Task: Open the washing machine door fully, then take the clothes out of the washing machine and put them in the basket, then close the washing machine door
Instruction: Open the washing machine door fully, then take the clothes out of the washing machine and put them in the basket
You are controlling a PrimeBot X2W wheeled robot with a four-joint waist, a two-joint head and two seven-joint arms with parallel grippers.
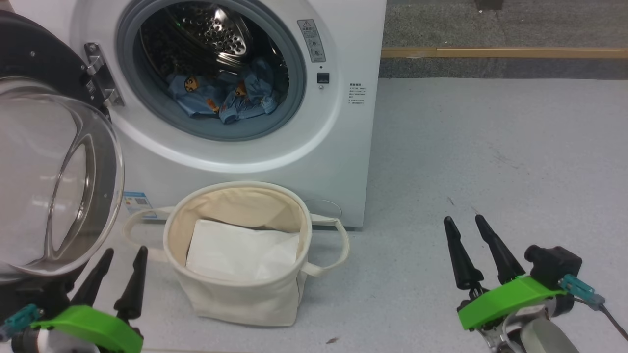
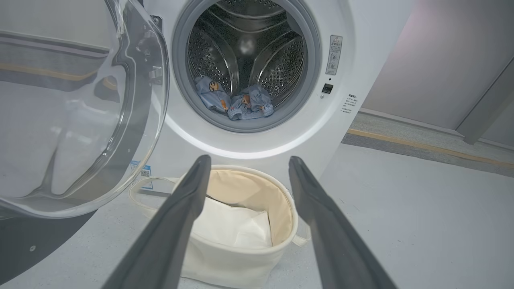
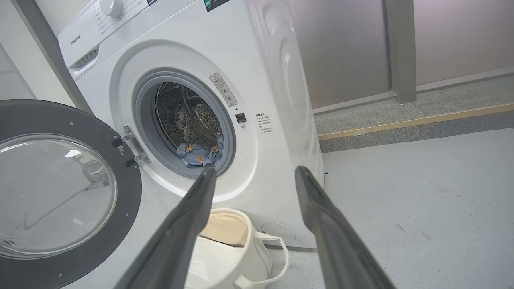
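Evidently soft, light and floppy, the light-blue garment (image 1: 223, 95) lay crumpled at six o'clock in the washing machine's (image 1: 314, 162) steel drum (image 1: 221, 34), probably best pinched at a raised fold, while the left gripper (image 1: 126, 250) and right gripper (image 1: 463, 218) stood spread and empty at the basket's (image 1: 169, 235) eight and four o'clock.

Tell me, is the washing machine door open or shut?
Open: the washing machine door is swung aside on its hinge, and the clothes show inside the drum.

The left gripper (image 1: 126, 249) and the right gripper (image 1: 462, 218) are both held low, long dark fingers parted with nothing between them, each pair leaning slightly toward the other gripper.
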